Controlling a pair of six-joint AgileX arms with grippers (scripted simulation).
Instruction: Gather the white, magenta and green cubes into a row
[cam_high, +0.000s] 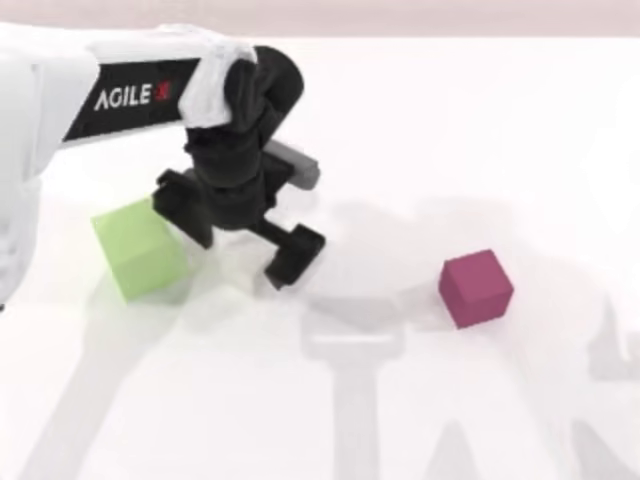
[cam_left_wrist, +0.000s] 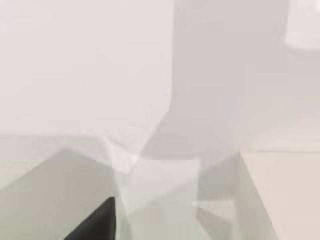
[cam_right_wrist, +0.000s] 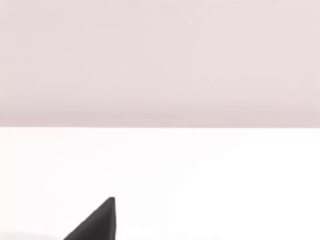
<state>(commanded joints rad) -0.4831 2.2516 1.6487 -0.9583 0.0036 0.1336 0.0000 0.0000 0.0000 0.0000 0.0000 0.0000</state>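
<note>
A: Hovering at upper left of the top view, the left gripper (cam_high: 240, 235) has its fingers spread wide, holding nothing. The green cube (cam_high: 140, 248) sits at left-centre of the frame, just beside the left finger, outside the gap.

B: Magenta cube (cam_high: 476, 288)?

A: Right of centre on the desk (cam_high: 420, 120), well apart from the green one. Left arm is the nearer to both.

B: White cube? Right arm?

A: White cube can't be made out against the pale desk. Right arm isn't in the top view; its wrist view shows one dark fingertip (cam_right_wrist: 97, 222) only, so its opening can't be told.
</note>
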